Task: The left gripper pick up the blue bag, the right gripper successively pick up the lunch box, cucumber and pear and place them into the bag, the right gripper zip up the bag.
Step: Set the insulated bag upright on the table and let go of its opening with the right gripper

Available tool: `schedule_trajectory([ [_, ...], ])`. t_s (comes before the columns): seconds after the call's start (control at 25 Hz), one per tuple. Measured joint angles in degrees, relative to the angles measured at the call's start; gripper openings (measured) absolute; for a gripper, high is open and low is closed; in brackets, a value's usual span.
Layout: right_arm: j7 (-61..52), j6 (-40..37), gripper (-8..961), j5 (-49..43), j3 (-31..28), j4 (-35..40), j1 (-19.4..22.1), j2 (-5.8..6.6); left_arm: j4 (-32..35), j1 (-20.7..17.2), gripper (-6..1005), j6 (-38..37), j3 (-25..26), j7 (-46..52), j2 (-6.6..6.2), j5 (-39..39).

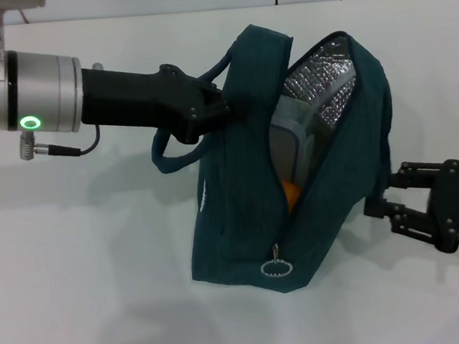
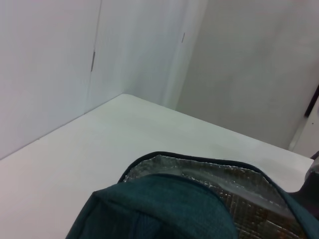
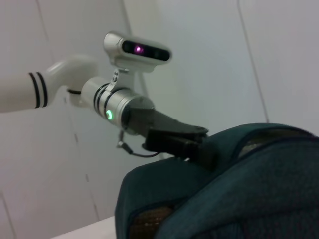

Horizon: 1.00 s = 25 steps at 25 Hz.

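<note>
The blue bag (image 1: 242, 219) hangs tilted above the white table, its mouth open and its silver foil lining (image 1: 330, 79) showing. My left gripper (image 1: 222, 108) is shut on the bag's upper edge by a loop handle (image 1: 168, 157). Inside the bag stands the lunch box (image 1: 293, 138), and an orange patch of the pear (image 1: 291, 192) shows below it. The cucumber is hidden. The silver ring pull (image 1: 276, 268) dangles at the bag's low end. My right gripper (image 1: 380, 193) stands open right beside the bag's right side. The right wrist view shows the left gripper (image 3: 199, 147) on the bag (image 3: 239, 194).
The white table (image 1: 78, 274) spreads under the bag, with a pale wall behind it. The left wrist view looks over the bag's top (image 2: 164, 209) and lining (image 2: 219, 174) toward the table's far corner (image 2: 124, 97).
</note>
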<state>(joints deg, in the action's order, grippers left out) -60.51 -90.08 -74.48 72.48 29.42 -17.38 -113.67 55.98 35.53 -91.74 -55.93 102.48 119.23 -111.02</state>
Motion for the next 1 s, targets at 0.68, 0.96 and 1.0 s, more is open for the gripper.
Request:
schedule_trajectory([
  [0.68, 7.7, -2.0, 130, 4.8, -6.8, -4.0, 0.6, -1.49, -2.8, -2.9, 43, 0.3, 1.7, -12.4, 0.20, 4.5],
  [0.96, 12.9, -5.5, 69, 13.8, -6.9, -6.5, -0.5, -1.50, -14.4, -6.2, 44, 0.7, 3.7, -33.3, 0.32, 17.2],
  [1.0, 12.6, -5.5, 68, 13.8, -6.9, -6.3, -1.2, -1.44, -16.4, -6.6, 44, 0.7, 3.6, -36.1, 0.34, 18.9],
])
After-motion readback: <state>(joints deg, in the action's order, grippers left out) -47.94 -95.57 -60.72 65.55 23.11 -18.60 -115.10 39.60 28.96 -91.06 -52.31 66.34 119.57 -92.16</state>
